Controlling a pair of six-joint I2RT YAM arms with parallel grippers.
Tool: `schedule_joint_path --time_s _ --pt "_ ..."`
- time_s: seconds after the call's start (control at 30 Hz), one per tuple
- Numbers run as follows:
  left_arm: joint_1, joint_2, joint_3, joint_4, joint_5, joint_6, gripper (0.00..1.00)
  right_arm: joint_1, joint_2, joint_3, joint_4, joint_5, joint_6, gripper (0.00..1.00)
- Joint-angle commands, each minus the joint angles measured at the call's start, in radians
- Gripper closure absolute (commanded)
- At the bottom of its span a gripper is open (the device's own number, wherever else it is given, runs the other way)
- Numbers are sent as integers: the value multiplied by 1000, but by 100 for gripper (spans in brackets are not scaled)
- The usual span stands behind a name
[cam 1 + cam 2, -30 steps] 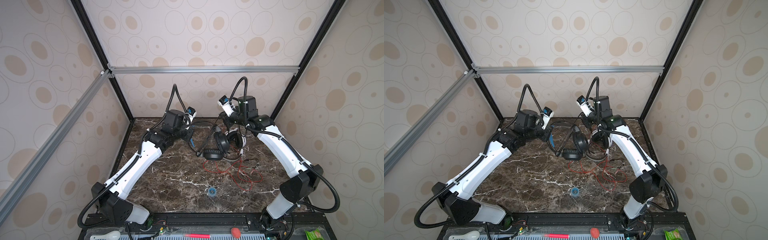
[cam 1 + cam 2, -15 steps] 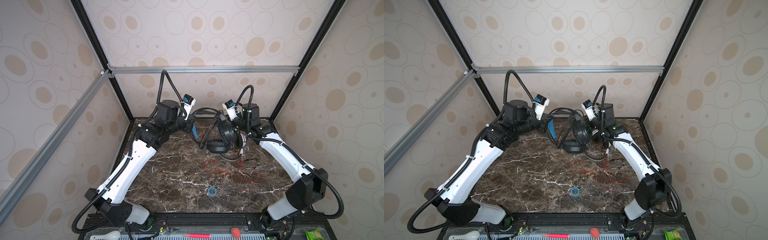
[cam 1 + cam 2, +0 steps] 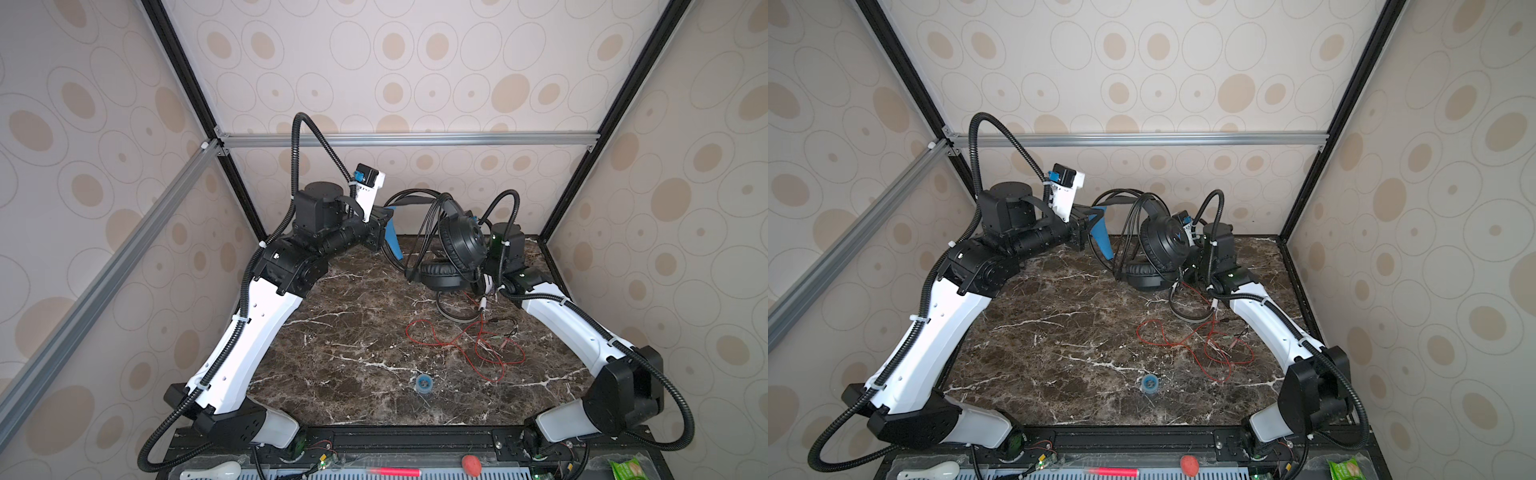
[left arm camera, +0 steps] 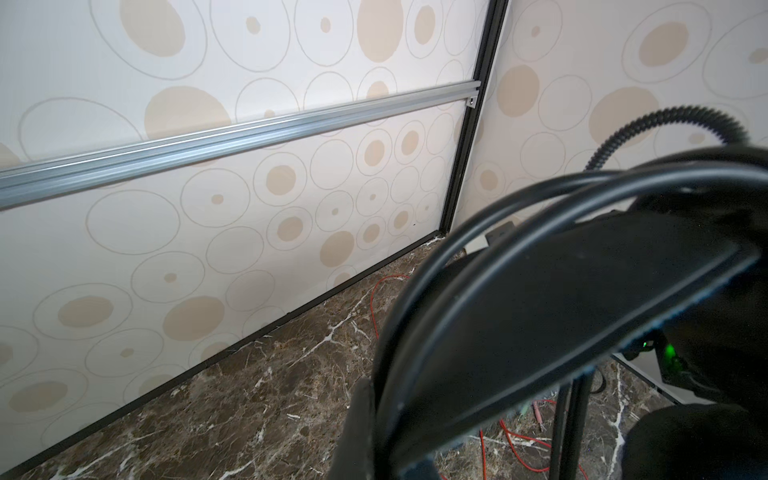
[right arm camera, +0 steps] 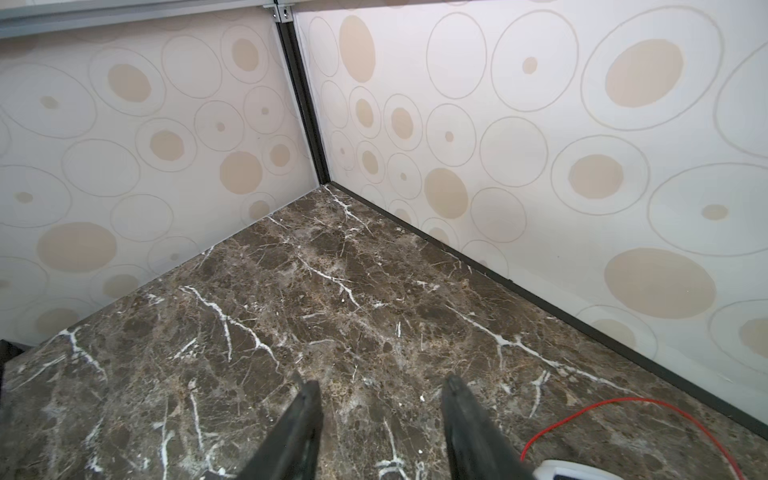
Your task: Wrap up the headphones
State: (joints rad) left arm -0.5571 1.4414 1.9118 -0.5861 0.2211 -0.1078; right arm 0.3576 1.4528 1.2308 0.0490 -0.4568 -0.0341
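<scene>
**Wrapping the cord.** Black headphones (image 3: 463, 245) hang raised near the worktop's (image 3: 353, 332) far edge, their headband clamped in the left claw (image 3: 384, 220), with the black cord (image 4: 623, 176) looped over the band. The right claw (image 5: 381, 384) stands apart and empty. The next turn probably calls for regrasping the cord near the band, keeping it taut and clear of the red cord (image 3: 478, 332).

1. We see a dark brown, marble-patterned worktop (image 3: 353, 332) with white veins.
2. A thin red cord (image 3: 453, 343) lies on it in loose loops, right of centre.
3. Just behind those loops lie white over-ear headphones with black pads (image 3: 455, 319), partly hidden.
4. A small round blue ring (image 3: 423, 382) sits alone near the front edge.
</scene>
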Motion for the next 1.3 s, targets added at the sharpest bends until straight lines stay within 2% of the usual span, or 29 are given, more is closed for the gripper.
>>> schedule_joint_path --time_s 0.0,0.2,0.8,1.03,1.27 --pt "-5 -2 67 69 35 -63 100 -5 -44 -47 73 -50 40 51" --pt "-6 8 73 74 35 -75 100 -6 -67 -111 84 -62 80 53" --pt "-2 35 75 103 24 -87 100 -5 -193 -273 -34 1 35 59" --pt "-1 36 71 108 35 -93 100 -5 -160 -318 63 6 75 59" --pt "-1 28 61 109 34 -97 100 -5 -92 -288 142 13 120 59"
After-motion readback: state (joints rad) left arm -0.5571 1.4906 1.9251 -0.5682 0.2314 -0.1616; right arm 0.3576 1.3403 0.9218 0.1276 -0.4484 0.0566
